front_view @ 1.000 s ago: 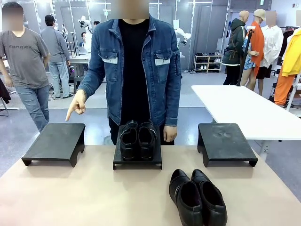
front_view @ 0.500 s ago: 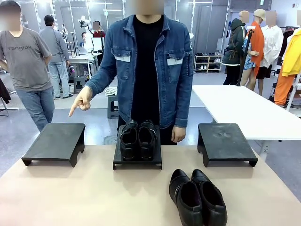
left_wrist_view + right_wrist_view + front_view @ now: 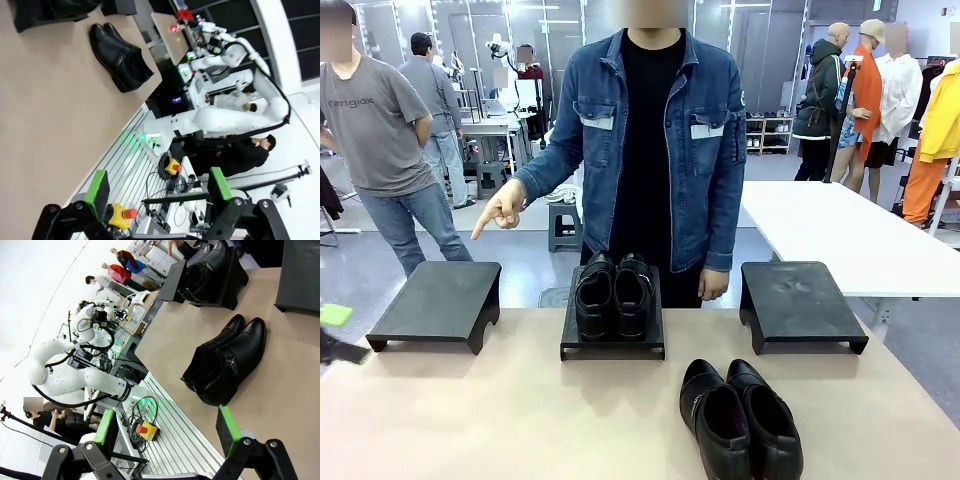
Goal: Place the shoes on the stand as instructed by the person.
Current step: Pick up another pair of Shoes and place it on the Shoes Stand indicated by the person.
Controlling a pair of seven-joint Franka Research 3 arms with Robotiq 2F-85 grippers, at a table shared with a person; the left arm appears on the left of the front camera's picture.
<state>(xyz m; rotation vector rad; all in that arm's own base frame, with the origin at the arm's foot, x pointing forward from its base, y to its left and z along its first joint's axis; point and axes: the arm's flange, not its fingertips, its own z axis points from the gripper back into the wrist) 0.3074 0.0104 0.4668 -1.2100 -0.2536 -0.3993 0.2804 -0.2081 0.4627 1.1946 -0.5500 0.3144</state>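
The person (image 3: 655, 150) in the denim jacket stands behind the table, one hand (image 3: 500, 210) pointing down at the bare left stand (image 3: 435, 298). One pair of black shoes (image 3: 613, 297) sits on the middle stand (image 3: 612, 347). The other pair (image 3: 740, 420) lies on the table near the front, right of centre, also seen as shoes (image 3: 120, 52) and shoes (image 3: 227, 362) from the wrists. My left gripper (image 3: 335, 330) shows blurred at the left table edge; the left gripper (image 3: 157, 190) is open and holds nothing. My right gripper (image 3: 167, 435) is open too, well short of the loose pair.
A third black stand (image 3: 800, 300) sits bare at the right of the table. A white table (image 3: 840, 230) stands behind it. A man in a grey T-shirt (image 3: 380, 130) and others stand far back left.
The person has shifted to the right, the hand still pointing at the left stand. My left gripper has come into the front view at the left edge.
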